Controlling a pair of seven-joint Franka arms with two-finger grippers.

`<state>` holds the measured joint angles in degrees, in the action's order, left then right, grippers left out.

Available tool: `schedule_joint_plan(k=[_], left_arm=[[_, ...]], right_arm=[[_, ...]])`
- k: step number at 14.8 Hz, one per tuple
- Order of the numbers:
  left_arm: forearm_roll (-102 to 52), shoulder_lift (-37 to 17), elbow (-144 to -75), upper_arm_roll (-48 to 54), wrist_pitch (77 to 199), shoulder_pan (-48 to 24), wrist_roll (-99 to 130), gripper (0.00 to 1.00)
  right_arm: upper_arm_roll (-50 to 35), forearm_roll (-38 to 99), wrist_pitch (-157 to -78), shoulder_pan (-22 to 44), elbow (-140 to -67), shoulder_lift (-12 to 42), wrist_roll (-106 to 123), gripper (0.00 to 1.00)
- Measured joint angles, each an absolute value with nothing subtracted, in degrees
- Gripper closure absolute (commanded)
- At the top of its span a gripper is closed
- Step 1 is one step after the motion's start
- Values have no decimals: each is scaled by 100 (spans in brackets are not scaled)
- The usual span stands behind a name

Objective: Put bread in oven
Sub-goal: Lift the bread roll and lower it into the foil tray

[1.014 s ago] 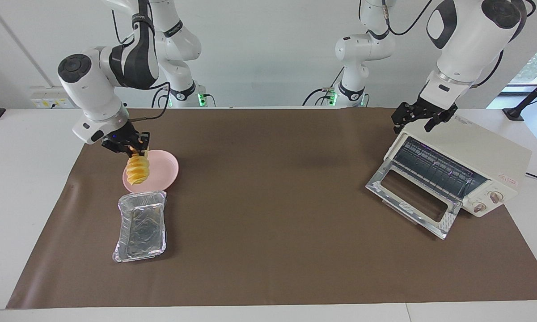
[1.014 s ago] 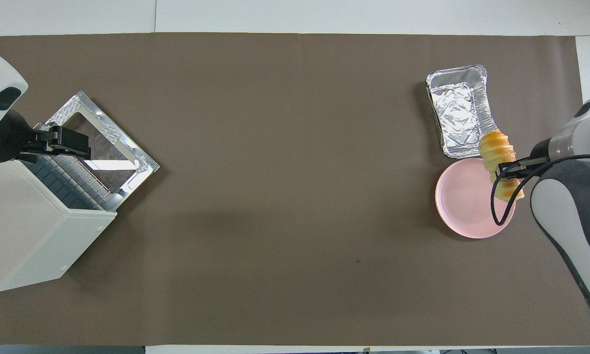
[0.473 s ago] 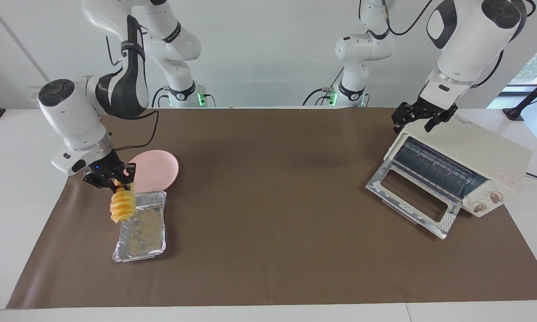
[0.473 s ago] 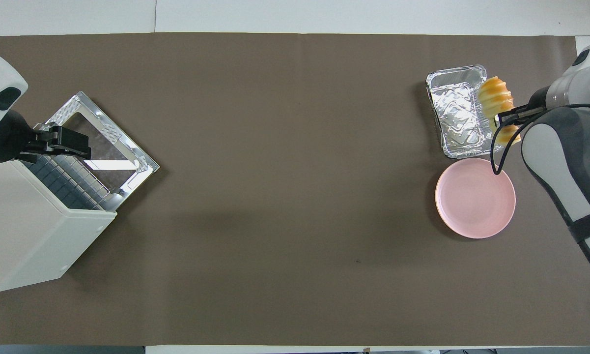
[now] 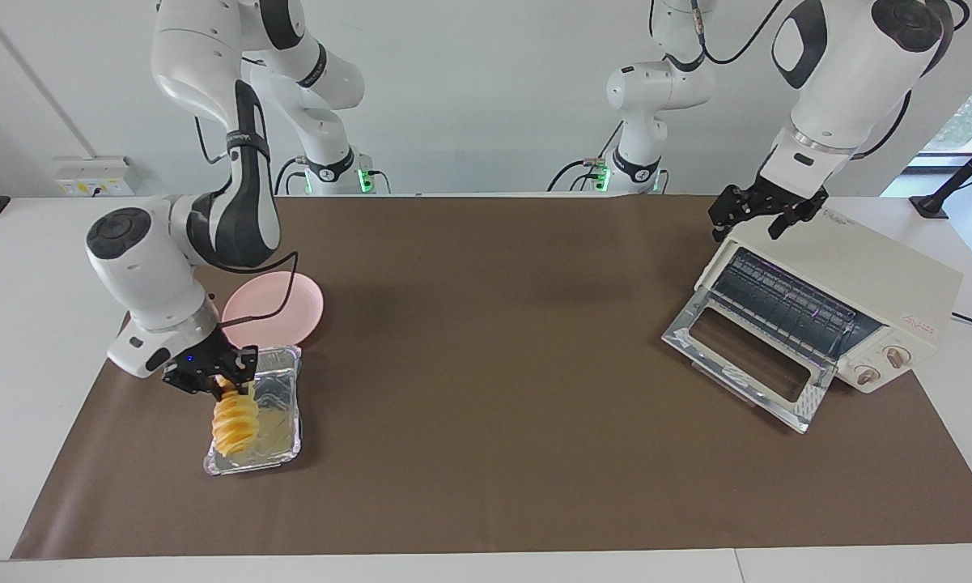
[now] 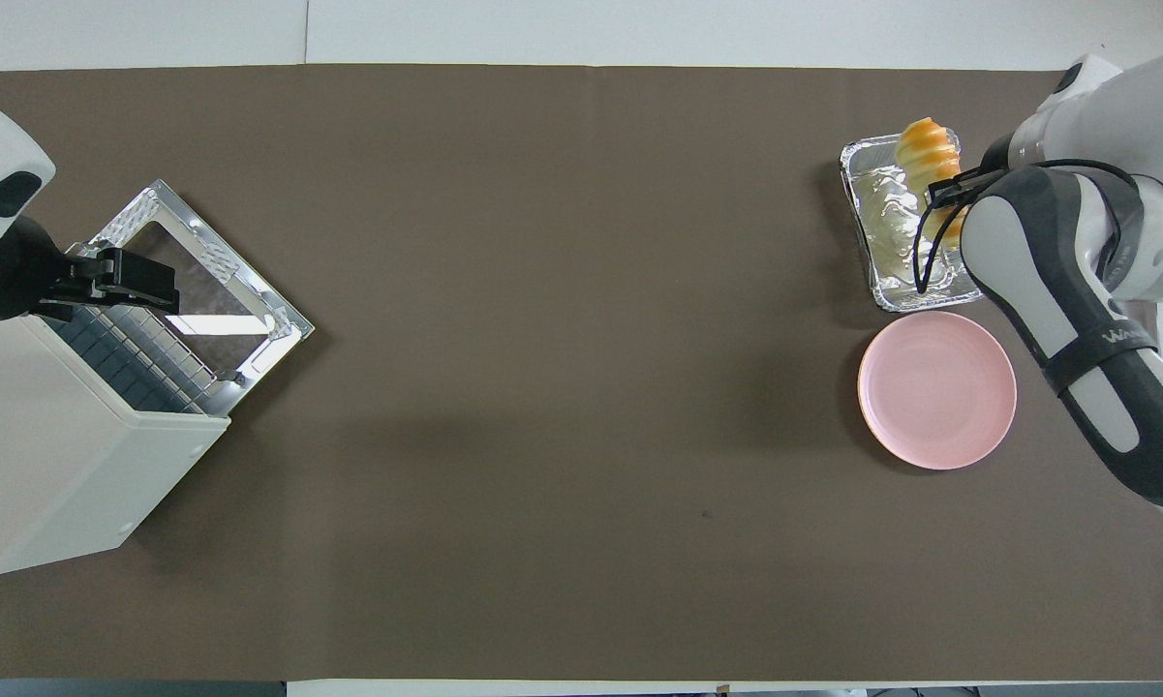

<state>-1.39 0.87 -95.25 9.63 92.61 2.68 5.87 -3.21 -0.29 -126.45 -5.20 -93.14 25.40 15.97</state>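
Observation:
The bread (image 5: 235, 425), a ridged golden-yellow loaf, is held level in my right gripper (image 5: 225, 387), which is shut around its middle. It is inside or just above the silver foil tray (image 5: 282, 421). In the overhead view the bread (image 6: 928, 153) and right gripper (image 6: 941, 194) cover part of the tray (image 6: 893, 283). The cream-white oven (image 5: 858, 275) stands at the left arm's end of the table, its glass door (image 5: 744, 364) folded down open and the wire rack showing. My left gripper (image 5: 746, 228) waits open and empty over the oven's top front corner (image 6: 145, 281).
A round pink plate (image 5: 285, 312) lies bare beside the foil tray, nearer to the robots; it also shows in the overhead view (image 6: 934, 387). A brown mat (image 5: 486, 364) covers the table between tray and oven (image 6: 48, 465).
My right gripper carried the bread from over the pink plate, away from the robots, to over the foil tray and lowered it there. The left arm has not moved.

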Motion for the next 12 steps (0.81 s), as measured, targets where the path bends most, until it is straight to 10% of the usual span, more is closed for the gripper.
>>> schedule_joint_plan(k=[9,11,12], left_arm=[[-139,87,-9525,963,9261,268,587,0],[-139,87,-9525,963,9261,268,587,0],[-139,87,-9525,963,9261,268,587,0]], right_arm=[[-312,-29,-12858,-468,-9749,2655,1481,53],[-309,-29,-12960,-471,-9908,2620,1479,6],[-308,-29,-13062,-473,-9996,2599,1477,0]])
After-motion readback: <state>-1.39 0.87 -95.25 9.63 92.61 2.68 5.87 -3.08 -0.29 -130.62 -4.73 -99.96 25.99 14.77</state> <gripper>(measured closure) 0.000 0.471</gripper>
